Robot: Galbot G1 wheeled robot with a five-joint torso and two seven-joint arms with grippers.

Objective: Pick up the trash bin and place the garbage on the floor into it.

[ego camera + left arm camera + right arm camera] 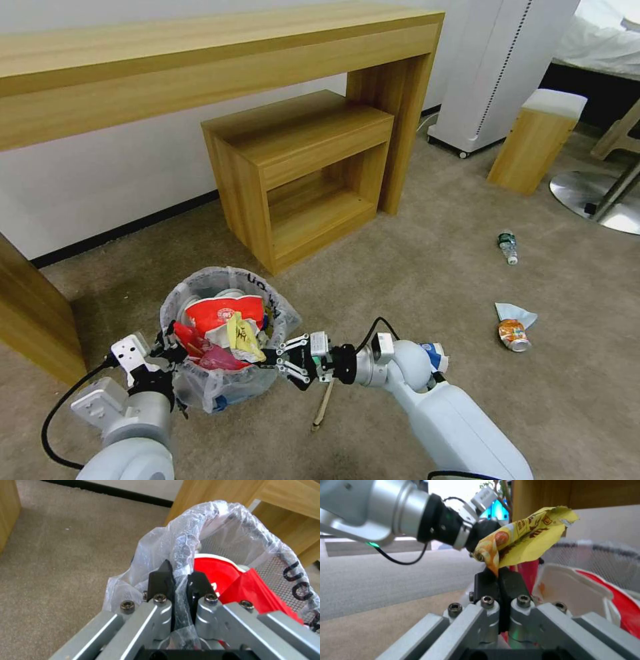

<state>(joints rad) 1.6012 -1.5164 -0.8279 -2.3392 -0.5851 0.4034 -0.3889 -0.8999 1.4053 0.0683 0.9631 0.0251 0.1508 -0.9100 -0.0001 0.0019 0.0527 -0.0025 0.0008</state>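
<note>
The trash bin (220, 387), lined with a crinkled clear bag, hangs tilted just above the beige floor (433, 280). My left gripper (170, 343) is shut on its rim and bag (180, 552). Inside lie a red-white paper bowl (223, 310) and a red packet (263, 597). My right gripper (270, 360) is shut on a yellow crumpled wrapper (523, 542), holding it over the bin's mouth. On the floor lie a small plastic bottle (508, 247), a crushed orange can on a pale scrap (514, 331), a wooden stick (324, 404) and a blue-white carton (435, 353) partly behind my right arm.
A long wooden desk (200, 60) and a low wooden shelf unit (300, 173) stand behind the bin. A wooden side panel (33, 313) is at the left. At the back right are a white appliance (493, 67), a small stool (537, 140) and a round metal chair base (593, 197).
</note>
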